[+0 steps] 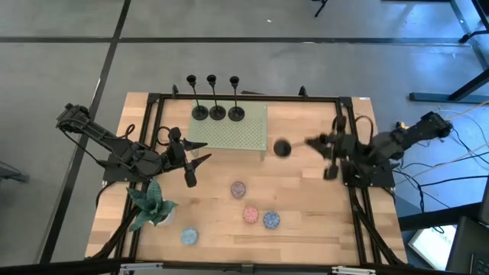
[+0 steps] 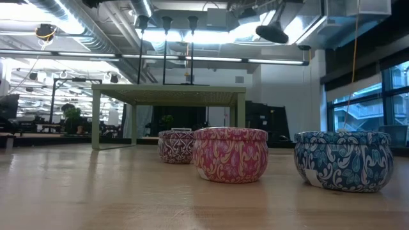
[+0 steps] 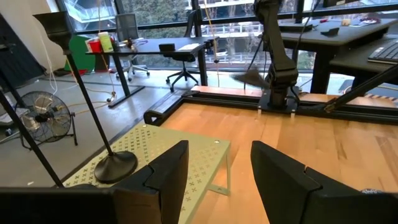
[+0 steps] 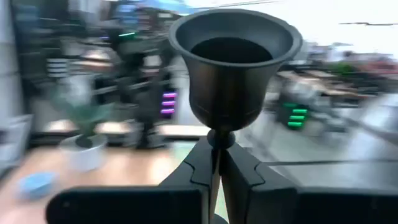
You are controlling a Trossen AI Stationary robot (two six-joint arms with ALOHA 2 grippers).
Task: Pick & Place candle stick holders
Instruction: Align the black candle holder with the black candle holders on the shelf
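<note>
From above we see the table (image 1: 306,206), then the green perforated stand (image 1: 229,134) carrying three candle stick holders (image 1: 218,112) along its far edge. The right gripper (image 1: 325,156) is beside the stand; its wrist view shows it clamped on the fourth holder (image 4: 233,62) by the stem. The left gripper (image 1: 191,160) waits near the stand with fingers parted. The low view shows patterned candle tins (image 2: 230,153).

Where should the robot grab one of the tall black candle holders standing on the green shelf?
Probably the thin upright stem of a candle stick holder, approached level from the side. The round base sits flat on the green shelf, and the cup on top is wider, as the one in the right tool shows.
</note>
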